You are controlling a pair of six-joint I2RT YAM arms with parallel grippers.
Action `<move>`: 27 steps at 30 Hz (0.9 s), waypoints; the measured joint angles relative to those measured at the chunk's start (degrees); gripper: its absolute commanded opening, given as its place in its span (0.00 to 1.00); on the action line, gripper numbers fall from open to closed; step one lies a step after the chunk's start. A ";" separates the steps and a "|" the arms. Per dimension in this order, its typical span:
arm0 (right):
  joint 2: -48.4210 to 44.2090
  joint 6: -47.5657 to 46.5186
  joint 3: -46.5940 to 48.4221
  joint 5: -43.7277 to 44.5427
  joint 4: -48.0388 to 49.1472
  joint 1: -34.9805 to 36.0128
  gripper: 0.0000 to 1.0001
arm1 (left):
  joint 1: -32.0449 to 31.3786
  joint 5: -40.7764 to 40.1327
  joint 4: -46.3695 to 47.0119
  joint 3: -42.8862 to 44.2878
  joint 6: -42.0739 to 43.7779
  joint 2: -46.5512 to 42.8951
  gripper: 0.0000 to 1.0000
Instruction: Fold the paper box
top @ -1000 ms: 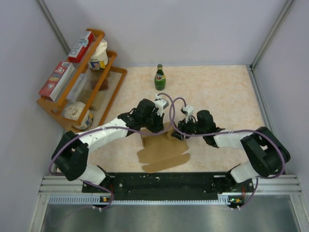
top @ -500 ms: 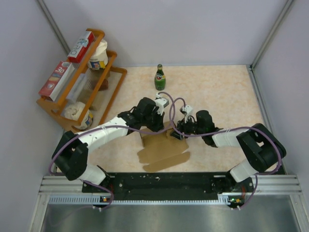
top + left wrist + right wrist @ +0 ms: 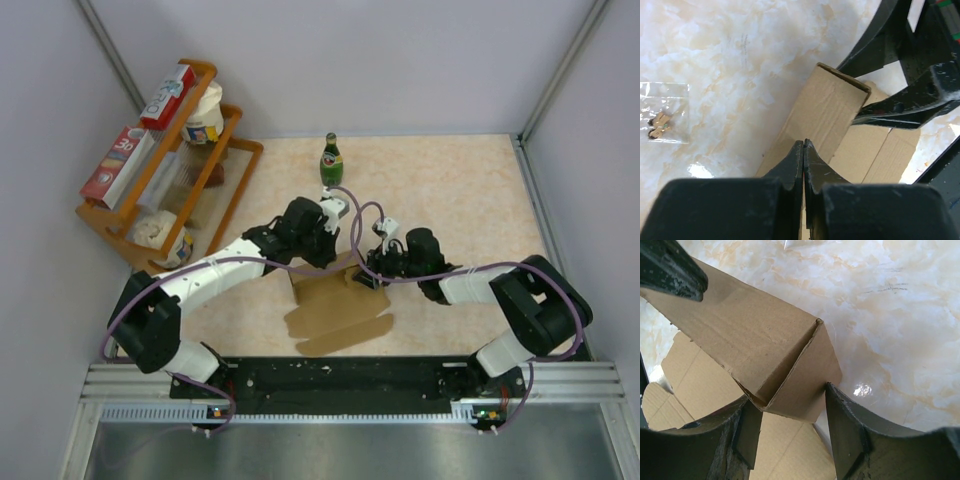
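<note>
**Raising the box's wall and squaring its corner**

Top view: the box (image 3: 335, 305) is lying on the arms' side of the bottle (image 3: 331, 160), and both grippers are working at its bottle-side edge. Left wrist: the left gripper (image 3: 804, 142) is staying clenched over the raised wall; I cannot tell whether it is nipping cardboard. Right wrist: the right gripper (image 3: 790, 397) is gaping around the folded corner, so it should be closing gently, square to the crease.

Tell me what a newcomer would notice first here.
A half-folded brown paper box lies in the middle of the table, one wall raised. The left end effector is shut at that wall; the right end effector is open around its corner. A green bottle stands behind.
</note>
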 measured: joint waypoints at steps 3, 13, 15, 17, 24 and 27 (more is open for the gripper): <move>0.04 -0.02 0.02 0.00 0.00 0.00 0.51 | 1.18 -0.48 -0.59 0.00 0.70 0.00 0.00; 0.04 -0.11 0.42 0.00 -0.24 0.00 0.51 | 8.44 0.09 -0.55 -0.04 2.47 0.00 0.00; 0.04 -0.13 0.59 0.00 -0.20 0.00 0.51 | 8.96 0.96 -0.52 -0.04 2.49 0.02 0.00; 0.13 -0.13 0.74 0.02 -0.22 0.00 0.51 | 9.01 2.32 -0.24 -0.04 2.47 0.44 0.00; 1.38 -0.02 0.85 0.15 1.11 0.42 0.49 | 8.76 6.19 0.55 -0.70 2.40 2.25 0.00; 2.54 0.09 0.85 0.37 2.64 0.70 0.48 | 8.59 6.80 0.81 -1.20 2.36 2.25 0.00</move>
